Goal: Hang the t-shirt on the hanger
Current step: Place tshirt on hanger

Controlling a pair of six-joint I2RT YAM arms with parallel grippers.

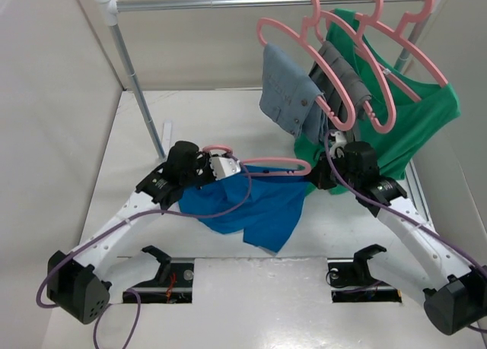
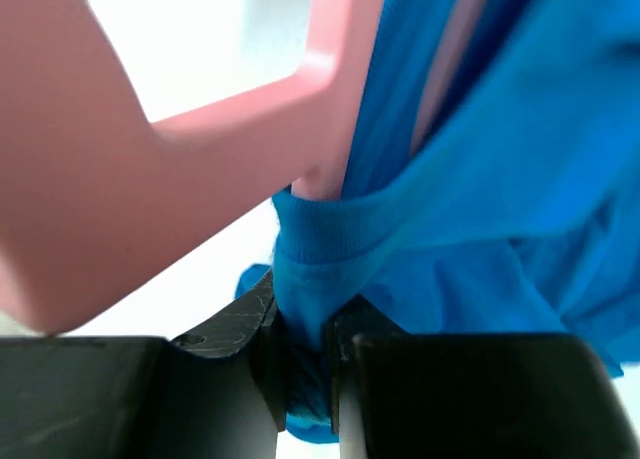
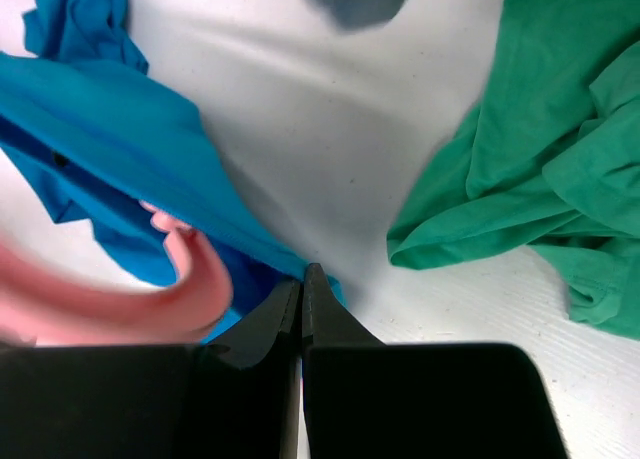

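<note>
The bright blue t-shirt [image 1: 259,208] hangs above the table between the two grippers. The pink hanger [image 1: 274,163] lies across the shirt's top edge, its hook at the left. My left gripper [image 1: 228,169] is shut on the shirt's ribbed collar [image 2: 310,239], right beside the hanger's neck [image 2: 150,169], which passes into the collar opening. My right gripper [image 1: 316,178] is shut at the shirt's right edge, pinching the thin blue cloth [image 3: 130,139] at its tips [image 3: 303,279]. The hanger's rounded end [image 3: 190,279] pokes out of the cloth just left of those fingers.
A metal clothes rail [image 1: 251,1] on an upright post [image 1: 137,83] crosses the back. Pink hangers on it carry a grey-blue garment [image 1: 285,90] and a large green shirt [image 1: 418,121], whose hem [image 3: 540,159] drapes onto the table right of my right gripper.
</note>
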